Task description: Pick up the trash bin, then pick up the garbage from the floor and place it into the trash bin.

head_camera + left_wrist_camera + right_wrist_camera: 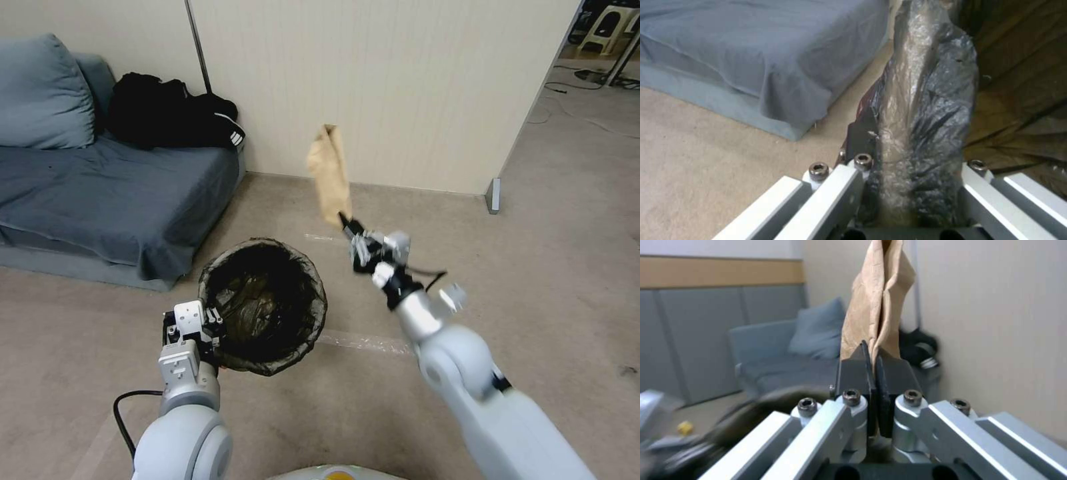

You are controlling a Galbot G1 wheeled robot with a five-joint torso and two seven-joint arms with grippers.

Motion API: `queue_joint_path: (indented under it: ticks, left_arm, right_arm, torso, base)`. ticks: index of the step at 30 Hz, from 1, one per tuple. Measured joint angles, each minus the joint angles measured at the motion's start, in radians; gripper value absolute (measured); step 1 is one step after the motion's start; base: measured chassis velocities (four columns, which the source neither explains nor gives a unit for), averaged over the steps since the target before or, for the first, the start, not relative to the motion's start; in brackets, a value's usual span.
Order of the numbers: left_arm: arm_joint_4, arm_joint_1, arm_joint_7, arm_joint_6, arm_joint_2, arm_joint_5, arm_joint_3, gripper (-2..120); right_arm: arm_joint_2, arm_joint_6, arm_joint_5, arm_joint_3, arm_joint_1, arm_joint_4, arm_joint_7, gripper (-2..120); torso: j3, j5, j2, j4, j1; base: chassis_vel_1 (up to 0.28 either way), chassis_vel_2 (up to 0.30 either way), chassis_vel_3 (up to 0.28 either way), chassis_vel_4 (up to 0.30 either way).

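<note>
My left gripper [215, 328] is shut on the left rim of the trash bin [263, 303], a round bucket lined with a dark crinkly bag, and holds it above the floor. In the left wrist view the bagged rim of the trash bin [925, 110] runs between the fingers. My right gripper [348, 225] is shut on a piece of garbage, a tan paper piece [329, 175], which stands up from the fingertips, to the right of and beyond the bin. In the right wrist view the black pads pinch the bottom of the tan paper piece [878, 303].
A grey-blue sofa [100, 187] with a pillow and a black bag [170, 113] stands at the left. A beige partition wall [373, 87] runs behind, ending at a foot [493, 195] on the right. Beige floor [567, 253] lies open to the right.
</note>
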Motion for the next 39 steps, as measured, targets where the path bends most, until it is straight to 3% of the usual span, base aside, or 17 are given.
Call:
queue_joint_path:
  ticks: [11,31,35,39]
  left_arm:
    - [-0.001,0.001,0.0,0.0,-0.003,0.005,0.005,1]
    - [-0.011,0.004,0.0,-0.001,-0.013,0.009,0.008,0]
    - [-0.011,0.0,0.002,-0.001,-0.02,0.008,0.008,0]
    - [-0.011,-0.001,0.002,-0.001,-0.024,0.006,0.008,0]
  right_arm:
    - [0.0,0.056,-0.14,-0.087,-0.142,-0.038,-0.025,0]
    - [0.107,0.095,-0.205,-0.093,-0.144,-0.226,0.004,0]
    - [0.129,0.091,-0.233,-0.109,-0.143,-0.241,0.019,17]
    - [0.131,0.091,-0.24,-0.116,-0.143,-0.244,0.02,25]
  torso:
    - [0.0,0.0001,0.0,0.0002,0.0]
    - [0.0,0.0,0.0,0.0002,0.0]
    - [0.0,0.0001,0.0,0.0002,0.0]
    - [0.0,0.0001,0.0,0.0002,0.0]
  base:
    - [0.0,0.0,0.0,0.0]
    - [0.0,0.0,0.0,0.0]
    - [0.0,0.0,0.0,0.0]
    - [0.0,0.0,0.0,0.0]
